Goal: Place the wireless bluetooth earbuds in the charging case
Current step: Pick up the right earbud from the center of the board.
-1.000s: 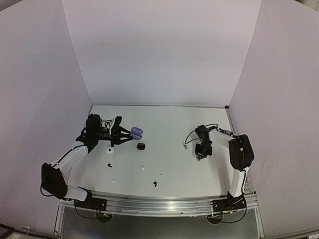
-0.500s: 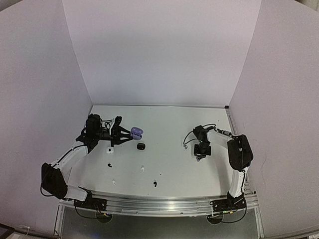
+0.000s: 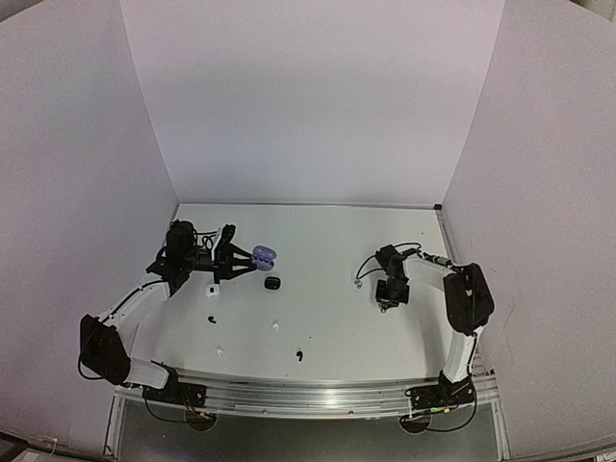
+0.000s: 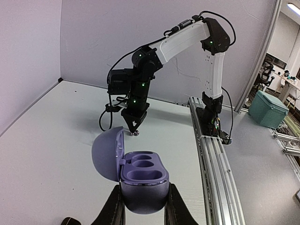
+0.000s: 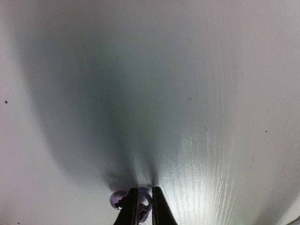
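My left gripper (image 3: 248, 258) is shut on the base of an open purple charging case (image 3: 264, 255) and holds it off the table. In the left wrist view the case (image 4: 140, 178) has its lid swung left and its wells empty, with my fingers (image 4: 112, 211) on both sides. My right gripper (image 3: 386, 304) points straight down at the table right of centre. In the right wrist view its fingers (image 5: 158, 208) are closed narrowly on a glossy purple earbud (image 5: 118, 199) lying on the table. The left wrist view shows that bud (image 4: 135, 133) at the right gripper's tip.
A black case (image 3: 272, 283) and a white case (image 3: 214, 289) lie near the left gripper. Black buds (image 3: 211, 319) (image 3: 299, 356) and white buds (image 3: 275, 327) (image 3: 220, 352) are scattered on the near table. White walls enclose three sides. A metal rail (image 3: 318, 397) runs along the near edge.
The right gripper has shifted slightly and sits a little lower over the table. The left arm and the purple case have not moved.
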Robot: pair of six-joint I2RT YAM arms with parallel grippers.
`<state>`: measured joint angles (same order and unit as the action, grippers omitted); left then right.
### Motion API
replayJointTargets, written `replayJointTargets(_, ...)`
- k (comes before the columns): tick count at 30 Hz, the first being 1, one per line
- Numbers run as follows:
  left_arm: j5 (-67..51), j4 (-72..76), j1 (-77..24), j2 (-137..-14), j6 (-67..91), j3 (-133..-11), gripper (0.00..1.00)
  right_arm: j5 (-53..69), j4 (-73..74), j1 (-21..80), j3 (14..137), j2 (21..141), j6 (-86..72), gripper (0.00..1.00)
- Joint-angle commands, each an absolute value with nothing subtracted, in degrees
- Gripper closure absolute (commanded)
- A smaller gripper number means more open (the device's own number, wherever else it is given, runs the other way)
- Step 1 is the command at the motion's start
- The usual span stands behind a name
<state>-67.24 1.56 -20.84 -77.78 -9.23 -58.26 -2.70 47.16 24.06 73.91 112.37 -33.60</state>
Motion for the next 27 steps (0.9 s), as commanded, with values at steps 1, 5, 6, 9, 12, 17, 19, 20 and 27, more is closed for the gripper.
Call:
replayJointTargets(1, -67.0, 2.3, -20.7, -76.6, -10.4, -58.1, 1.0, -0.5, 47.7, 23.6, 71.4, 110.0, -35.6, 0.91)
replayJointTargets(5, -67.0, 2.3, -20.7, -76.7, -10.4, -58.0, 1.0, -0.4, 47.7, 23.1, 70.7, 110.0, -35.3, 0.89)
replayJointTargets(6, -67.0, 2.3, -20.7, -76.7, -10.4, -58.0, 1.0, -0.5, 47.7, 23.0, 70.7, 110.2, -35.3, 0.89)
replayJointTargets(9, -66.9, 2.2, -20.7, -76.5, -10.3, -58.0, 1.0, -0.5, 47.6, 22.8, 71.3, 110.0, -35.4, 0.9)
replayJointTargets(12, -66.7, 1.8, -20.7, -76.5, -10.6, -58.2, 1.0, -0.5, 47.5, 22.6, 72.4, 110.2, -35.0, 0.9)
replayJointTargets(17, -66.6, 2.0, -20.7, -76.7, -10.7, -58.4, 1.0, -0.5, 47.5, 22.2, 72.0, 111.2, -34.8, 0.92)
replayJointTargets(19, -66.4, 1.9, -20.6, -76.6, -10.7, -58.4, 1.0, -0.4, 47.6, 22.2, 71.8, 111.8, -34.4, 0.92)
replayJointTargets(20, -66.4, 1.8, -20.6, -76.5, -10.7, -58.4, 1.0, -0.4, 47.6, 22.2, 71.6, 112.1, -34.4, 0.92)
replayJointTargets(27, -66.4, 1.8, -20.6, -76.7, -10.9, -58.6, 1.0, -0.8, 47.5, 22.2, 70.2, 114.5, -33.9, 0.94)
